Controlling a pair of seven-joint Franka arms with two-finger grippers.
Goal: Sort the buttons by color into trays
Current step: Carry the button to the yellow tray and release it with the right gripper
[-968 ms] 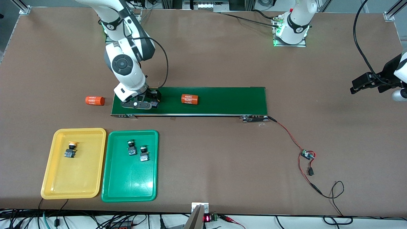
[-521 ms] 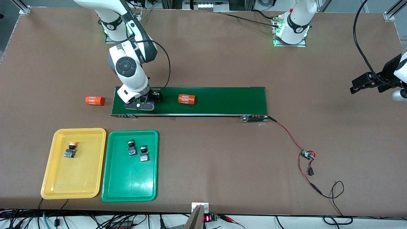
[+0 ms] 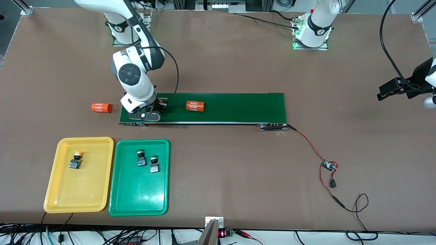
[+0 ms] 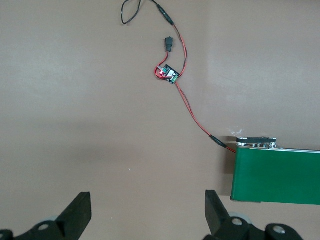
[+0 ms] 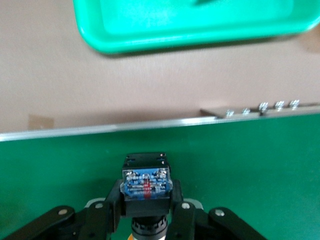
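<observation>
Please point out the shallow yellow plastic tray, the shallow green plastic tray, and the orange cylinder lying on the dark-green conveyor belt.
shallow yellow plastic tray [image 3: 78, 190], front view, bare floor.
shallow green plastic tray [image 3: 138, 194], front view, bare floor.
orange cylinder [image 3: 195, 105], front view, printed side, on the dark-green conveyor belt [image 3: 238, 107].

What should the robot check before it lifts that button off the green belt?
1. Right gripper fingers shut on the button: ok.
2. Button's cap color: cannot tell; the cap is mostly hidden between the fingers.
3. Yellow tray has bare floor for another button: ok.
4. Green tray has bare floor too: ok.
5. Orange cylinder on the conveyor belt sits apart from the grip: ok.
6. Left gripper waits open over bare table, away from the trays: ok.
</observation>
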